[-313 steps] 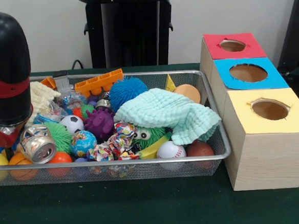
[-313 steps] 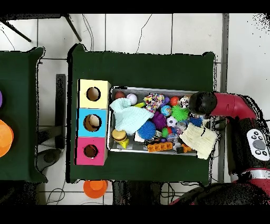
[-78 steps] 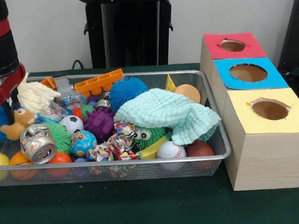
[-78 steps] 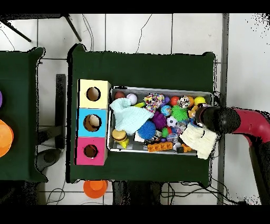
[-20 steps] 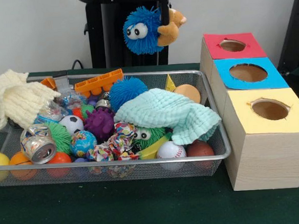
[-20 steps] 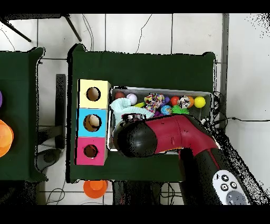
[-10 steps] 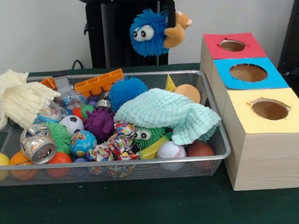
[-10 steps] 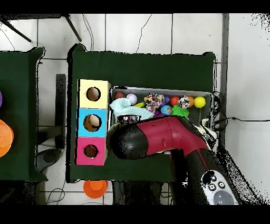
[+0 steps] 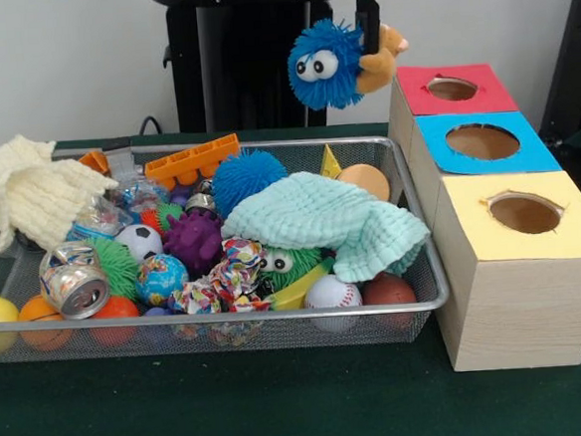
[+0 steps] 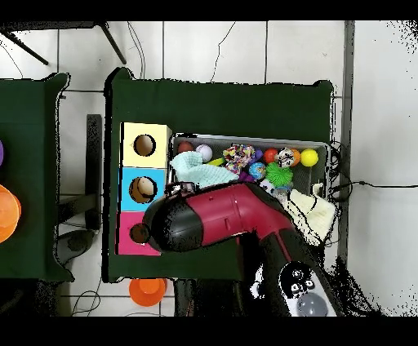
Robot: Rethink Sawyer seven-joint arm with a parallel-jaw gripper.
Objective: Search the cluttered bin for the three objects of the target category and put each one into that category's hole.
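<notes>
Your hand [image 9: 368,33] was clamped shut on the blue furry toy [image 9: 327,64], gripping the seam where an orange plush part [image 9: 383,58] joins it; the toy hung in the air beyond the far right corner of the wire bin [image 9: 425,298], just left of the red-topped box [image 9: 457,90] at the far end of the row on the tabletop [image 9: 284,408]. The toy looked light, soft and squashy, so it would likely compress and swing rather than slip. Judged best held deep at that seam, not by the fuzzy spikes, and it may need to squeeze through the red hole [image 9: 452,88].
</notes>
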